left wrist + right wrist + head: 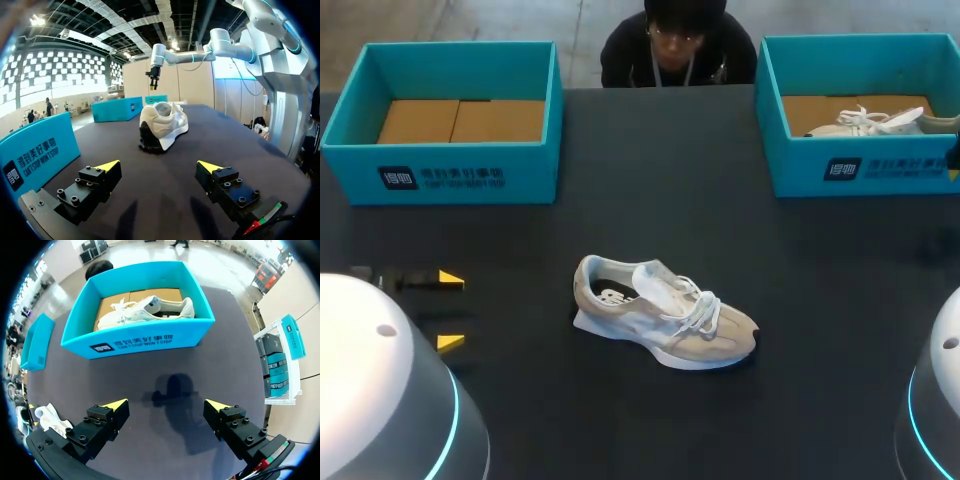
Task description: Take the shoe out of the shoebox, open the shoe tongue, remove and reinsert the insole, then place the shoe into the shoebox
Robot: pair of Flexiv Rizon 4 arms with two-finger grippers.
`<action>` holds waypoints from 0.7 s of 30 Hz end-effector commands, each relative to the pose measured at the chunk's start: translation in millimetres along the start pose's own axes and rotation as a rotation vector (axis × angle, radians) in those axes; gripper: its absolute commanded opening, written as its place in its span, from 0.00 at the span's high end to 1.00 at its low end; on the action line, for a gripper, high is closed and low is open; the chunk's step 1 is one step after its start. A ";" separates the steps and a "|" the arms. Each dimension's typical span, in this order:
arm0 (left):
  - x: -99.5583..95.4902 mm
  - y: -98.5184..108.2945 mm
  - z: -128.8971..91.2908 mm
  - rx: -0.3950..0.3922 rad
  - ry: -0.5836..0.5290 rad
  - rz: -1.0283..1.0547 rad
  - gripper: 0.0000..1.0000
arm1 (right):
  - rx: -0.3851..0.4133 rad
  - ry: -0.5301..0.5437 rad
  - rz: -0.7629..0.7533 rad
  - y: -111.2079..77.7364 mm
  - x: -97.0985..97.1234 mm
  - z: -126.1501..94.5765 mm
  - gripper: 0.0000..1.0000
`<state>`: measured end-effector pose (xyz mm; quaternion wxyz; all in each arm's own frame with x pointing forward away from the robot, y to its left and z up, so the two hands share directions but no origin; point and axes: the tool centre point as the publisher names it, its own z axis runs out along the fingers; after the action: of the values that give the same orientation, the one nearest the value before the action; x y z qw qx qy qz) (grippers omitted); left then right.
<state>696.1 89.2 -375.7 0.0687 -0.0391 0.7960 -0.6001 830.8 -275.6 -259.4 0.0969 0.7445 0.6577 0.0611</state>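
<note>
A beige and white shoe (665,320) lies on its sole in the middle of the black table, toe to the right, tongue raised. My left gripper (450,310) sits low over the table to the shoe's left, open and holding nothing. From the left wrist, the shoe (162,125) stands heel-on ahead of the open gripper (159,166). My right gripper (166,405) hangs open and empty high over the table, in front of the right shoebox (140,342). That box holds a second white shoe (145,307). The table shoe (50,417) shows off to one side.
An open teal shoebox (445,165) with a bare cardboard floor stands at the back left. The right teal shoebox (860,165) stands at the back right with the white shoe (865,122) in it. My right arm's gripper (152,80) hangs over the table in front of that box.
</note>
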 end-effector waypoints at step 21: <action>-55.5 20.2 12.4 -0.027 0.180 -0.018 0.00 | -0.001 0.002 -0.001 -0.1 -0.3 0.1 0.00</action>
<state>751.1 87.3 -394.0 0.0044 -0.0036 0.8079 -0.5893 830.8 -275.6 -259.4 0.0969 0.7445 0.6577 0.0611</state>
